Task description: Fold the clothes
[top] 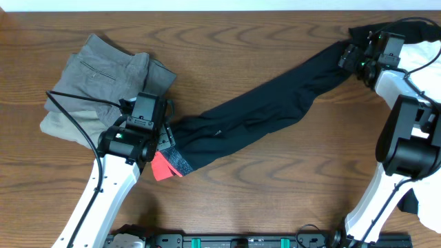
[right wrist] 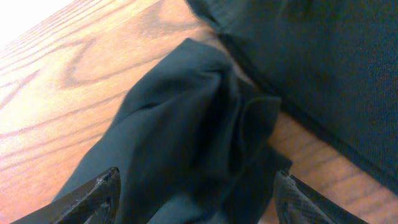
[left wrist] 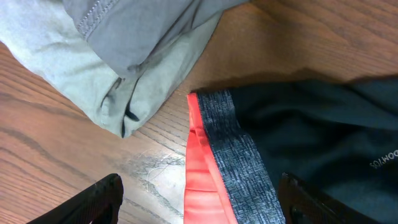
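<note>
Long black trousers (top: 262,117) lie stretched diagonally across the table, waistband at lower left, leg ends at upper right. The waistband shows its red lining (left wrist: 202,180) and grey inner band (left wrist: 239,155). My left gripper (left wrist: 202,202) is open just above the waistband, one finger over bare wood, one over the black cloth. My right gripper (right wrist: 196,196) is open over the bunched leg end (right wrist: 186,124) at the far right (top: 355,56). Neither holds anything.
A folded grey-beige garment (top: 103,83) lies at the left, close to the waistband; it also shows in the left wrist view (left wrist: 112,56). White and black garments (top: 420,55) lie at the right edge behind the right arm. Another black garment (right wrist: 323,62) lies beside the leg end.
</note>
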You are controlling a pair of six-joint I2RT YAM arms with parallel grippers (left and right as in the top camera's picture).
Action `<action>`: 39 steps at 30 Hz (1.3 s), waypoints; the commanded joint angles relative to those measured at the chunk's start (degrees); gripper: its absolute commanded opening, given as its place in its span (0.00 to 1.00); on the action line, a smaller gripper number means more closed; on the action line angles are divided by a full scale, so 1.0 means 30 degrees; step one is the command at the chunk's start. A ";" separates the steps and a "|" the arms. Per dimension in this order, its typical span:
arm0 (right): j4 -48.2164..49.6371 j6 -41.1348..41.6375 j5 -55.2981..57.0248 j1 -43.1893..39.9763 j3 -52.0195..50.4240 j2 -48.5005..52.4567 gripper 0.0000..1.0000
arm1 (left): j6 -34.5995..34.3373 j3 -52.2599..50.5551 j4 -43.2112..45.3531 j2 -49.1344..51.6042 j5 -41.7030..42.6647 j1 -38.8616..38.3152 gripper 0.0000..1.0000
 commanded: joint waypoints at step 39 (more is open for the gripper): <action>-1.0010 -0.7745 -0.4932 -0.2208 0.0124 -0.8612 0.01 | 0.1574 0.0459 0.3053 -0.0073 0.0386 0.0087 0.83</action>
